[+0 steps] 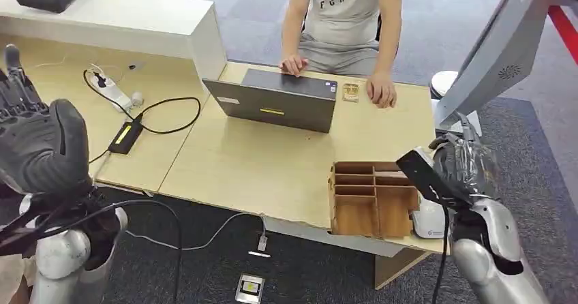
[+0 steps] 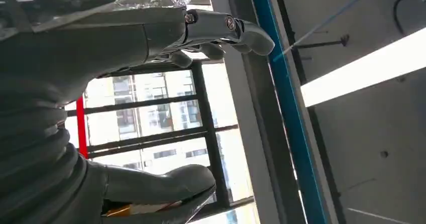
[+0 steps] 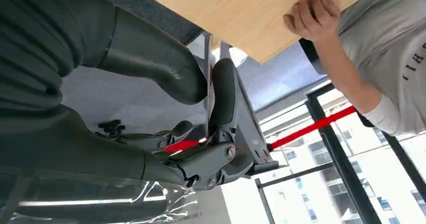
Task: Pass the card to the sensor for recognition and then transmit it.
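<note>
- Raising my left hand [image 1: 41, 147] at the near left of the head view, I hold it up above the table's near edge, fingers spread loosely and nothing in them; the left wrist view shows the thumb and fingers [image 2: 228, 30] well apart against window frames and a ceiling.
- On the table [image 1: 259, 164], going left to right: a white power strip [image 1: 114, 91], a black adapter [image 1: 125, 135] with its cable, then a grey laptop [image 1: 279, 99] facing away from me.
- A person in a grey shirt [image 1: 344, 7] sits behind the laptop, one hand at its keyboard, the other resting beside a small tan object [image 1: 351, 91] that is too small to make out.
- A wooden compartment box [image 1: 373, 198] stands at the near right of the table, with a white device [image 1: 429, 221] just beside it at the table's corner.
- My right hand [image 1: 458, 168] hovers by the box's right side, pinching a dark flat card [image 1: 422, 174] that juts toward the box.
- The right wrist view shows what the head view does not: the thin card [image 3: 208, 91] edge-on, clamped between my thumb and one curled finger [image 3: 223, 96], with the other fingers bent nearby.
- That same view catches the person's fist on the table edge and a red bar across the windows beyond.
</note>
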`<state>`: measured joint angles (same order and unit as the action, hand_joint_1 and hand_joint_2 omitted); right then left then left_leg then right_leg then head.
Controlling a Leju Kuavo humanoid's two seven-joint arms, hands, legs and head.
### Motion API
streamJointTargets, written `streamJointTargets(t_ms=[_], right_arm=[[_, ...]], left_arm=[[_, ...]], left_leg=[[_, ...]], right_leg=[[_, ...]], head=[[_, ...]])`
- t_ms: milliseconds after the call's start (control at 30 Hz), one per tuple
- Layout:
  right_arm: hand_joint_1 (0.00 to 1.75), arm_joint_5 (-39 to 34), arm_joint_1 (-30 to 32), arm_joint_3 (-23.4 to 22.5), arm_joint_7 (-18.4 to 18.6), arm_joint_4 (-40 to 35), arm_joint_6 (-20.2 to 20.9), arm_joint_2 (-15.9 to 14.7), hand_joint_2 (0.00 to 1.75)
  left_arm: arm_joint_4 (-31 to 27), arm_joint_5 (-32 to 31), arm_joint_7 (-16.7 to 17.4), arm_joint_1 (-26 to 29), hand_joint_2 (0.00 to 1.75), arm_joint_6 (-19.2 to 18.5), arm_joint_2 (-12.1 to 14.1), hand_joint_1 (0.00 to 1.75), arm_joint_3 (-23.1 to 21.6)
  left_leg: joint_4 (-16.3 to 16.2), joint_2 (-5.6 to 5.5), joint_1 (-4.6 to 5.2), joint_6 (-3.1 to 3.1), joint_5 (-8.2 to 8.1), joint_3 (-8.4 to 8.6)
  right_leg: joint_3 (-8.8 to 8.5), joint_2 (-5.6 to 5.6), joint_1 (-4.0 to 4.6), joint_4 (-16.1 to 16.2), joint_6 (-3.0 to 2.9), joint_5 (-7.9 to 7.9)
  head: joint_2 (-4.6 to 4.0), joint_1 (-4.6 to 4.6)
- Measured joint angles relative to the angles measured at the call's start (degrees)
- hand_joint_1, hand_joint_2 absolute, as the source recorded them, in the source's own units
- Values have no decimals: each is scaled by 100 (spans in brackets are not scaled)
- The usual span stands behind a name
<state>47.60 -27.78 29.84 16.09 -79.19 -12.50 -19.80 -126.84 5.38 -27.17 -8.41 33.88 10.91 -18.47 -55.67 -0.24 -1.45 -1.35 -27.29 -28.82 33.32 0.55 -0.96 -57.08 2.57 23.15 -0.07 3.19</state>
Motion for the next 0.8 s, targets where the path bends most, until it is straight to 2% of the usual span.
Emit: streamJointTargets(t_ms=[433, 800], right_arm=[[175, -297, 813, -674, 276, -365, -88, -507, 175], [175, -662, 1270, -752, 114, -123, -286, -494, 175]], left_arm=[[-249, -131, 133, 197, 175, 107, 94, 0, 157], [-380, -182, 267, 242, 175, 203, 168, 0, 260]], left_leg=[[1, 0, 0, 0, -1, -1], [3, 0, -1, 0, 0, -2]], right_leg=[[0, 0, 0, 0, 0, 0], [0, 0, 0, 0, -1, 1]], head=[[0, -2], [0, 0]])
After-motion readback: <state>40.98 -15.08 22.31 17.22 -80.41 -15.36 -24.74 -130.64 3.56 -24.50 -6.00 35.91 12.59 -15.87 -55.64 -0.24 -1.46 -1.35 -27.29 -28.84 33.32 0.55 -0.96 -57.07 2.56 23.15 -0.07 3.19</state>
